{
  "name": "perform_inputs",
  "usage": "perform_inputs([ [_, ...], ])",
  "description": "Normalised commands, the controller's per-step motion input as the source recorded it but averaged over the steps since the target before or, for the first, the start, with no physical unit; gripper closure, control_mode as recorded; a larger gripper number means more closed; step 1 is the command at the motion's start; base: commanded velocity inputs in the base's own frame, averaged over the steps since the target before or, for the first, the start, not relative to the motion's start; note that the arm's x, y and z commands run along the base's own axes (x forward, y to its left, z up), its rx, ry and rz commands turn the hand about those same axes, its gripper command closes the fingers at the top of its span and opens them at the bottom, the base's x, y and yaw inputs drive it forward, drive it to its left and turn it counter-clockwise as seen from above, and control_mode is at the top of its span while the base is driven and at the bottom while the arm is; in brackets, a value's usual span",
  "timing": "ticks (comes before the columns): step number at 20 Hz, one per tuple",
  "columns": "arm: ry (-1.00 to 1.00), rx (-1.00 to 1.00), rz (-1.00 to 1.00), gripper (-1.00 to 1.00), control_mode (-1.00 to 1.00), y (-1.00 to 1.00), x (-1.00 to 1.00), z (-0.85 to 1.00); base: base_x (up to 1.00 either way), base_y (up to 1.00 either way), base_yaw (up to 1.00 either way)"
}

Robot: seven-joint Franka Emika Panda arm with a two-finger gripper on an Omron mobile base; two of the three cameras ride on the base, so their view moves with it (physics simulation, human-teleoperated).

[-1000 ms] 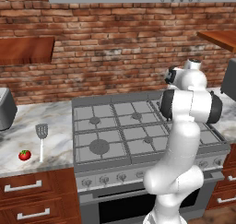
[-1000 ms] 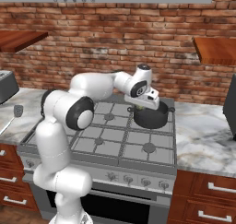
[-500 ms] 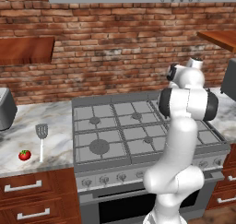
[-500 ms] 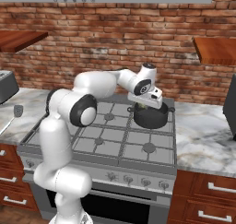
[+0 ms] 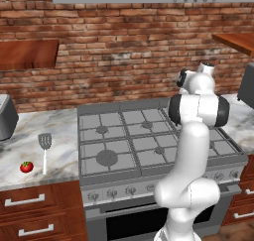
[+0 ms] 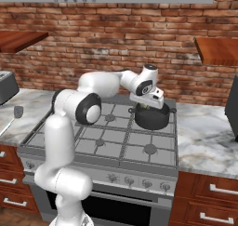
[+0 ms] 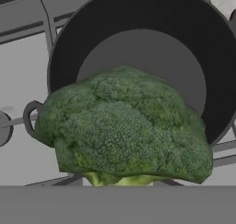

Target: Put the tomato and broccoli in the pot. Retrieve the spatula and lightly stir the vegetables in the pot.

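In the left base view I see the stove [image 5: 149,136] as my landmark: the tomato [image 5: 27,166] lies on the marble surface [image 5: 30,136] left of the stove, and the spatula [image 5: 44,150] lies just beside the tomato, on the side nearer the stove, head pointing toward the brick wall [image 5: 124,51]. The two are close but apart. The arm rises in front of the stove's right half and hides the burners behind it. In the right base view I see the arm reaching across the stove to the pot [image 6: 151,118], which sits on the stove's back right burner; the hand [image 6: 147,107] hangs directly over the pot's opening. In the hand view I see the broccoli [image 7: 124,126] large in the foreground, carried by the hand above the pot [image 7: 138,15], whose dark wall and grey floor show behind it. The fingertips are covered by the floret, so I read the hand as closed on the broccoli. One loop handle of the pot shows at its left rim.
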Motion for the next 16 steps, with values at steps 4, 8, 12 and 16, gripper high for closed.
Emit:
perform_inputs([
  [4,0.10,0.00,0.00,1.00,-1.00,-0.01,0.18,-0.09,0.00,0.00,0.00],
  [8,0.15,0.00,0.00,1.00,-1.00,0.00,0.19,-0.33,0.00,0.00,0.00],
  [12,0.04,0.00,0.00,1.00,-1.00,0.00,0.09,-0.07,0.00,0.00,0.00],
  [16,0.00,0.00,0.00,1.00,-1.00,0.00,0.00,0.00,0.00,0.00,0.00],
])
